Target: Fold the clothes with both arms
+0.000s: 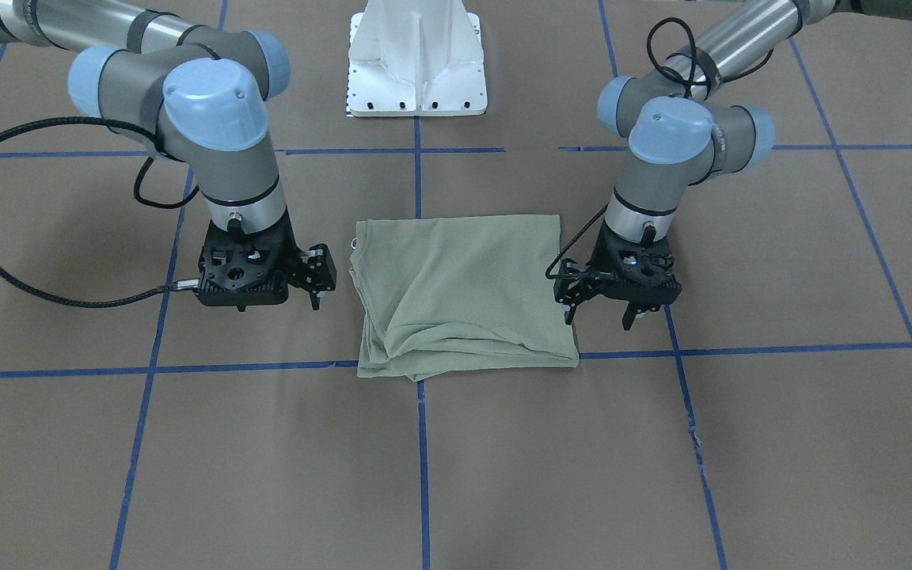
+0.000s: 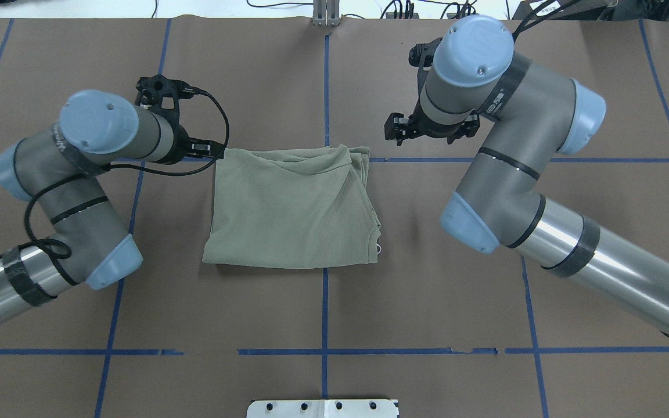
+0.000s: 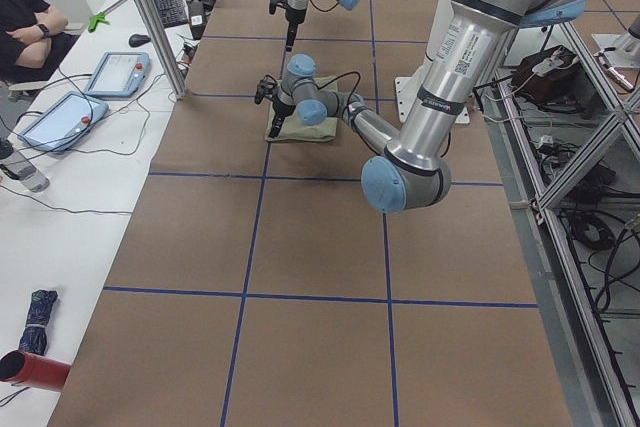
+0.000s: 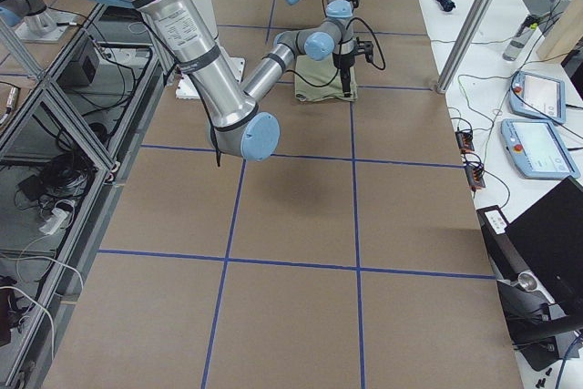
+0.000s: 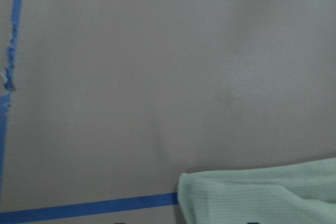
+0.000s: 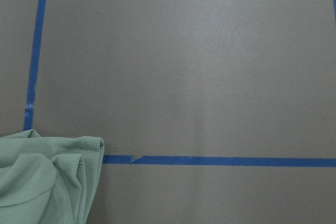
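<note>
The olive-green shirt [image 1: 464, 293] [image 2: 291, 209] lies folded into a rough rectangle in the middle of the brown table, with bunched layers along its far edge. A small white tag loop [image 2: 378, 249] pokes out at one corner. My left gripper [image 1: 600, 317] [image 2: 207, 148] hangs open just beside the shirt's far-left corner and holds nothing. My right gripper [image 1: 309, 293] [image 2: 430, 130] is open and empty, a short gap off the shirt's far-right corner. Each wrist view shows only a shirt corner [image 5: 262, 198] [image 6: 42, 182] on the table, with no fingers.
Blue tape lines [image 2: 324, 273] grid the brown table. The white pedestal base [image 1: 418, 71] stands at the robot's side. A side bench holds teach pendants [image 3: 115, 72] and a seated person [image 3: 25, 27]. Metal framing and cables [image 4: 55, 134] run along the robot's side.
</note>
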Robot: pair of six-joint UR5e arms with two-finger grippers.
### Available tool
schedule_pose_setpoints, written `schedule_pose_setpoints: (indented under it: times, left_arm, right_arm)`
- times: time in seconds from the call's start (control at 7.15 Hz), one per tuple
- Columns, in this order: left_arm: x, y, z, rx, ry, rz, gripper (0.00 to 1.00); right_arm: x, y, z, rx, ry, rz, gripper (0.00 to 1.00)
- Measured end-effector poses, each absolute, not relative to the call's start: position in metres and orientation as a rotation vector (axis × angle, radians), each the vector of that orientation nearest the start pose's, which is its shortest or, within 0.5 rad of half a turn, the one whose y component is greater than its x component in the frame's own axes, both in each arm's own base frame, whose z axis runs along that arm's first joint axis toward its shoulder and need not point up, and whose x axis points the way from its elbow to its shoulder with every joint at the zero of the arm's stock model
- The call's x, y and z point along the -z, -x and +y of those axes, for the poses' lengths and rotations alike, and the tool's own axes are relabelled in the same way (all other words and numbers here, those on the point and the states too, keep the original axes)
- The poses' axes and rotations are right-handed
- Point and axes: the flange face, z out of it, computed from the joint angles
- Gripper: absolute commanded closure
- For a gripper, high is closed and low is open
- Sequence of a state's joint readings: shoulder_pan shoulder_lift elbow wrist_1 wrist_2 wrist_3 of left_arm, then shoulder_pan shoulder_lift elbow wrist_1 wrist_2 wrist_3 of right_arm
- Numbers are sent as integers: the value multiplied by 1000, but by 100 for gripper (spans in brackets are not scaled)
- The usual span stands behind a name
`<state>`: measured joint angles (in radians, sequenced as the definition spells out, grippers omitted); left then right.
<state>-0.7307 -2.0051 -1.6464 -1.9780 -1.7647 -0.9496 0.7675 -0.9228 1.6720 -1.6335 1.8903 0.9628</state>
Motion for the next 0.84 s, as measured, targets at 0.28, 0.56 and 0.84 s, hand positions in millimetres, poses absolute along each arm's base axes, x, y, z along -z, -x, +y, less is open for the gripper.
schedule_pose_setpoints:
  times: [0.28, 0.56, 0.84]
  left_arm:
    - [-354, -323, -520, -94, -434, 756, 0]
    - [-395, -219, -519, -216, -459, 676, 0]
    - [-456, -105, -517, -313, -458, 615, 0]
  right_arm:
    - [-285, 343, -571, 60, -205, -677, 0]
    - [-359, 233, -573, 181, -200, -664, 0]
    - [-445, 116, -562, 250, -181, -636, 0]
